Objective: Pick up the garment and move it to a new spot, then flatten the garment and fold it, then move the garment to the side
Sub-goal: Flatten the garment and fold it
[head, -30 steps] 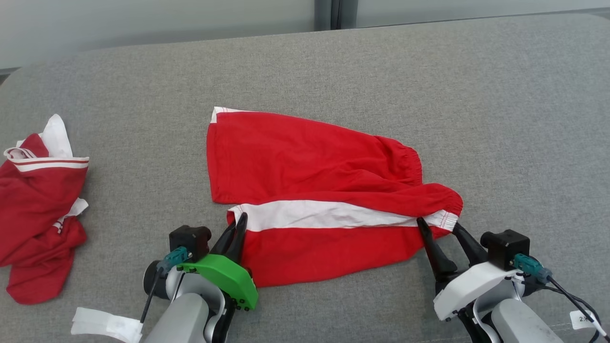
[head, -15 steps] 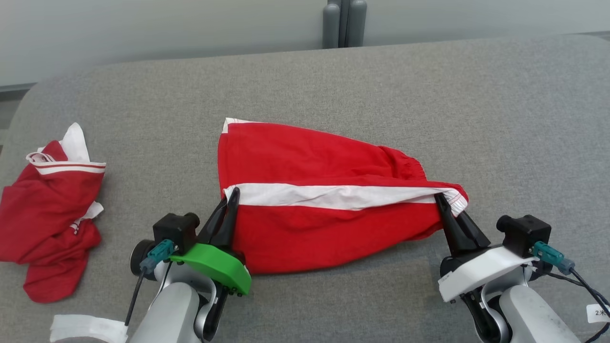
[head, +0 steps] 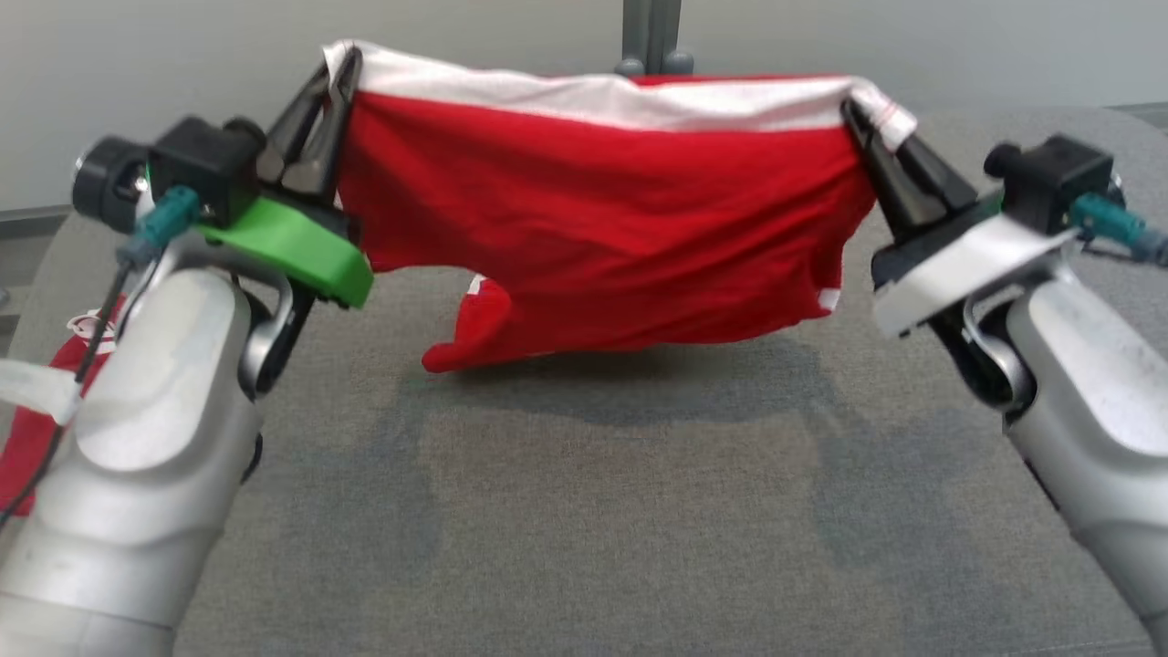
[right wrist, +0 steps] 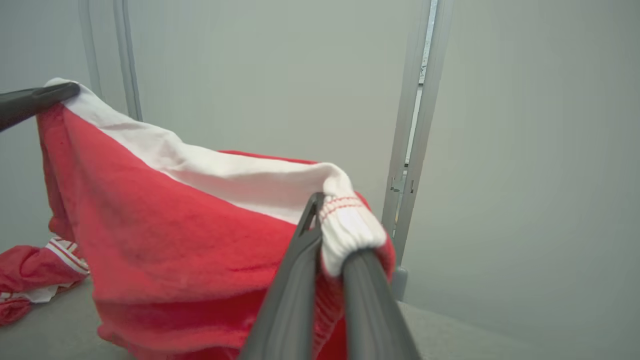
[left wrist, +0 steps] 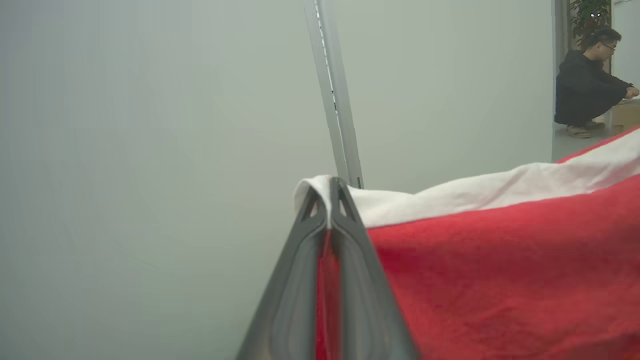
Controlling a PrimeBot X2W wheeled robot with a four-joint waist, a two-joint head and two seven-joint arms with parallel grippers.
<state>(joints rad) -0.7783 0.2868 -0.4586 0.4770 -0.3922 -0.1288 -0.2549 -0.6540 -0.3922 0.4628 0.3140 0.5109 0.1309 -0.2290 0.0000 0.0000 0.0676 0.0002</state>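
The red garment [head: 593, 192] hangs in the air over the far half of the grey fabric-covered counter [head: 584, 511], stretched between the 2 claws by its white-striped top edge. The left claw [head: 336, 78] is pinched tight on the left end of that stripe. In the left wrist view its fingers meet at the tips with red and white cloth between them. The right claw [head: 856, 114] is closed narrow on the right end, where the gathered white waistband with red stitching bunches over 1 finger in the right wrist view. The cloth sags a little between the grips and falls as a wrinkled red sheet. Its lower left corner droops lowest, toward the counter, and a shadow lies beneath it. Whether that corner touches the surface cannot be told.

A second red-and-white garment [right wrist: 30, 272] lies crumpled near the counter's left edge, partly hidden behind the left forearm in the head view. A grey post [head: 650, 32] stands against the pale wall beyond the far edge. A person [left wrist: 582, 95] in dark clothes crouches far off in the left wrist view.
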